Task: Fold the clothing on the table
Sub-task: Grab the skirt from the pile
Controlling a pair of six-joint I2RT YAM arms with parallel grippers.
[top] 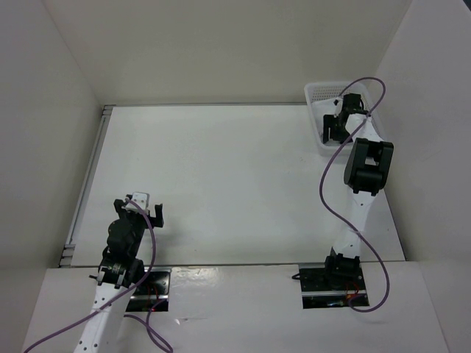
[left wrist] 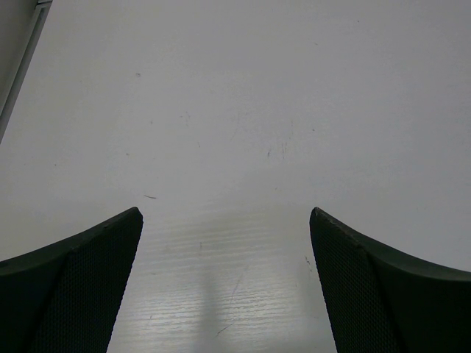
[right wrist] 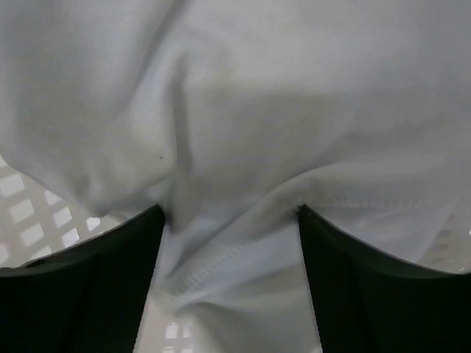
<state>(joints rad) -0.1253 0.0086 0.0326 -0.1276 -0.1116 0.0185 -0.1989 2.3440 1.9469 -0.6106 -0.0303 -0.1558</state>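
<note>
The clothing (right wrist: 243, 103), plain white wrinkled fabric with a stitched hem, fills the right wrist view and lies in the white mesh basket (top: 315, 91) at the table's far right corner. My right gripper (right wrist: 229, 209) reaches down into that basket (right wrist: 29, 220). Its jaws stand apart, pressed into the cloth, with a hemmed fold bunched between the fingers (right wrist: 110, 272). From above, the right gripper (top: 335, 126) and arm hide most of the clothing. My left gripper (top: 147, 209) hovers open over the bare table (top: 221, 169) at the near left, with nothing between its fingers (left wrist: 81, 279).
White walls enclose the table on three sides. A metal rail (top: 87, 184) runs along the left edge. Purple cables (top: 327, 187) loop from both arms. The basket sits tight against the right wall.
</note>
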